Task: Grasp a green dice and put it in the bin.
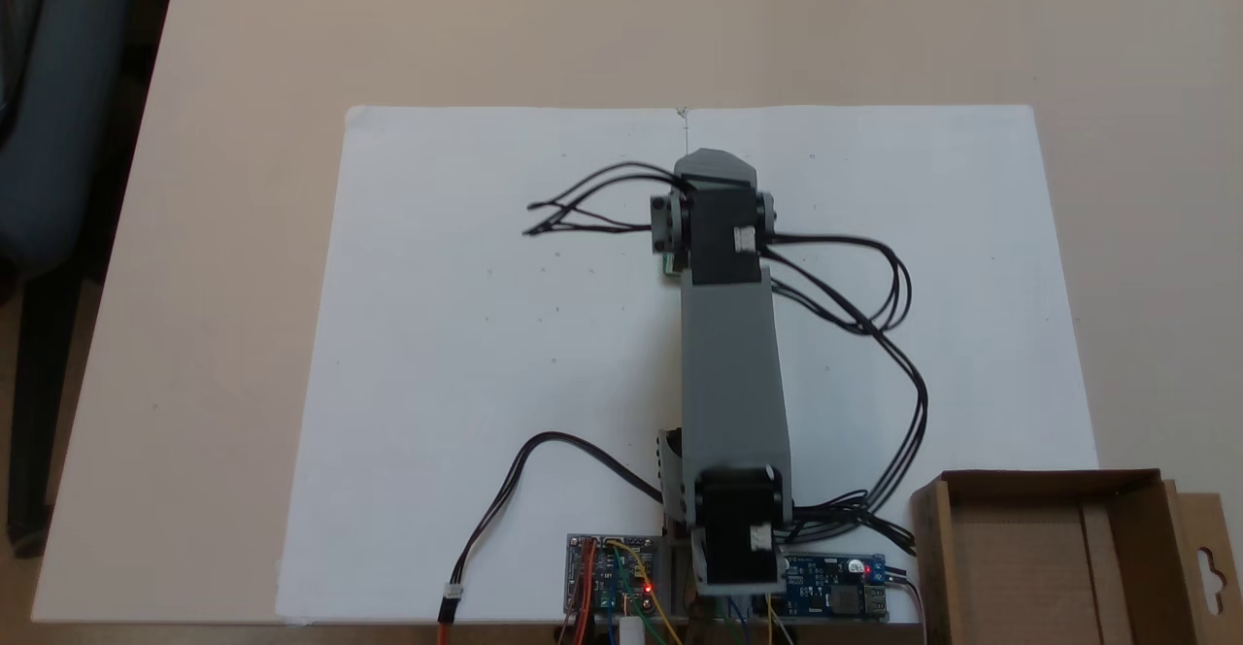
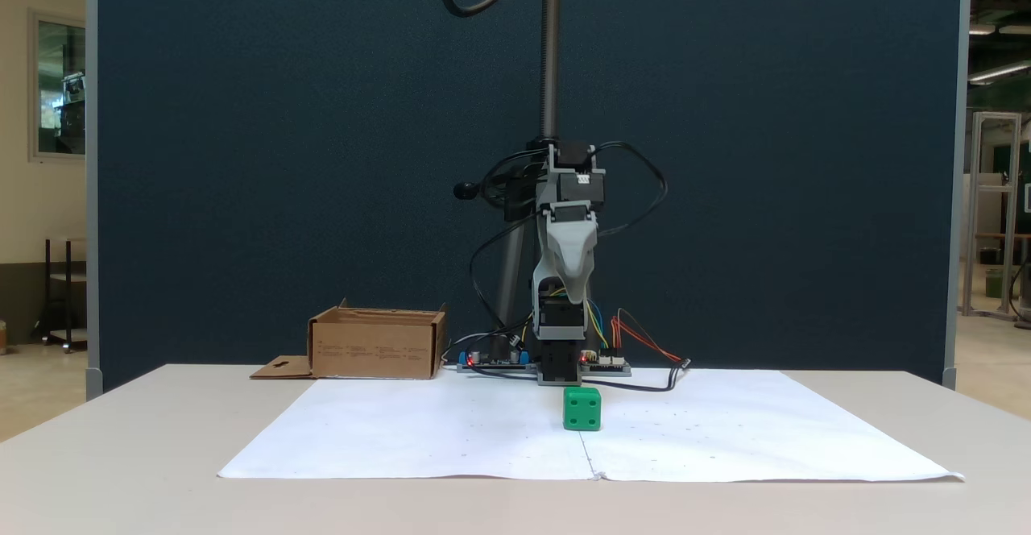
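So the gripper [image 2: 573, 297] hangs up in the air in the front-on fixed view, nose pointing down, above the green dice [image 2: 582, 408] and well clear of it. Only one grey finger [image 2: 569, 265] shows from that side, with the other tucked behind it, so there's no telling if the jaws are spread or closed. Nothing seems to be held there. In the top-down fixed view the arm [image 1: 730, 363] stretches straight out from its base at the near edge of the table [image 1: 233, 237] toward the middle of the white paper sheet [image 1: 466, 334], and the gripper's grey end sticks out past the black wrist motor.

The dice sits on the paper, pretty much on the sheet's centre fold line, closer to the far edge of the paper in the top-down view and in front of the arm's base in the front-on one. From above it's almost fully hidden under the wrist; just a sliver of green [image 1: 670, 267] peeks out at the left side of the black motor. From the front, one face shows with dark round pips.

Black cables [image 1: 874, 305] loop off both sides of the arm. The circuit boards [image 1: 612, 577] with little red lights sit beside the base at the near table edge.

The bin [image 1: 1054, 553] is at the near right corner of the table in the top-down view, open side up, its flap [image 1: 1204, 567] with the hang-hole lying out flat. In the front-on view it sits at the back left [image 2: 377, 346], just off the paper's corner, well apart from the dice.
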Robot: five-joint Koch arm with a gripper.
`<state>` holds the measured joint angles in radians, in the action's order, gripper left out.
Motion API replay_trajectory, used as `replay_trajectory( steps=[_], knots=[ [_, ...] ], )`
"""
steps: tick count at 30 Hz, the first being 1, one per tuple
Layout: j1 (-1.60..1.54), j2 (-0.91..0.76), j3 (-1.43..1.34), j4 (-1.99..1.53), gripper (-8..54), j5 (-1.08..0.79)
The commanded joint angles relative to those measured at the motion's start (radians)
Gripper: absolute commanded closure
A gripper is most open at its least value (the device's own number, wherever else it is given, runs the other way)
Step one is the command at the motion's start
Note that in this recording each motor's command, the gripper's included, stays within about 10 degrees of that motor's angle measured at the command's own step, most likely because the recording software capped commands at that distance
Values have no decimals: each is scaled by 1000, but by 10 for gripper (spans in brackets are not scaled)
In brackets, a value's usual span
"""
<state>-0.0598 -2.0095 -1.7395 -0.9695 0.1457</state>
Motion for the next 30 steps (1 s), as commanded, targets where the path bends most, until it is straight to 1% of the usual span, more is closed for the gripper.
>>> replay_trajectory(
  steps=[1,5,9,15,18,20,24,30],
  knots=[
    [6,21,63,-18,27,54],
    [29,114,158,-98,17,54],
    [54,160,178,-115,-3,48],
    [86,198,201,-112,-3,17],
    [123,229,219,-114,-3,-100],
    [133,241,227,-112,-4,-124],
    [133,252,227,-118,-17,-150],
    [127,265,225,-135,-17,-158]
  ],
)
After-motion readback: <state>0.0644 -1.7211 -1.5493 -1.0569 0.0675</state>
